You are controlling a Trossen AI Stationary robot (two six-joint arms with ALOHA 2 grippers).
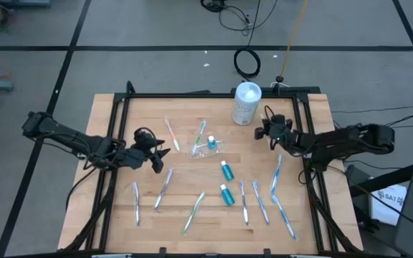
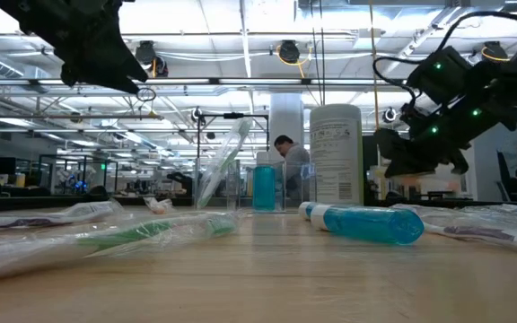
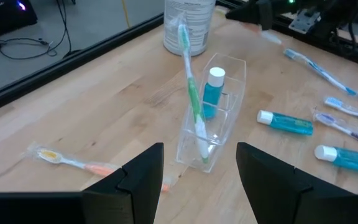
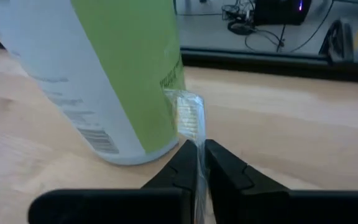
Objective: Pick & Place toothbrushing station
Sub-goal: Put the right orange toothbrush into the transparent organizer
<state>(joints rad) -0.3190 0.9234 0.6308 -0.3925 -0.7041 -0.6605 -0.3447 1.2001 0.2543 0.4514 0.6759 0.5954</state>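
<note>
Your right gripper (image 4: 199,163) pinches a clear-wrapped toothbrush (image 4: 190,118) beside the white-green canister (image 1: 246,103); left gripper (image 3: 197,168) gapes empty near the clear holder (image 3: 213,112).

My two arms are dark, nearly black, built of slim links with rounder, thicker joints. Thin black cables loop loosely along my left arm (image 1: 70,138) and curl over its wrist. My right arm (image 1: 343,141) ends at the outer side in a fat rounded link. Small green lights glow on the housing of my right wrist (image 2: 447,85). My left gripper (image 3: 194,180) has two broad, flat, matte black fingers with slanted inner edges. The fingers (image 4: 225,168) of my right gripper (image 4: 199,163) taper to narrow, smooth black tips.
</note>
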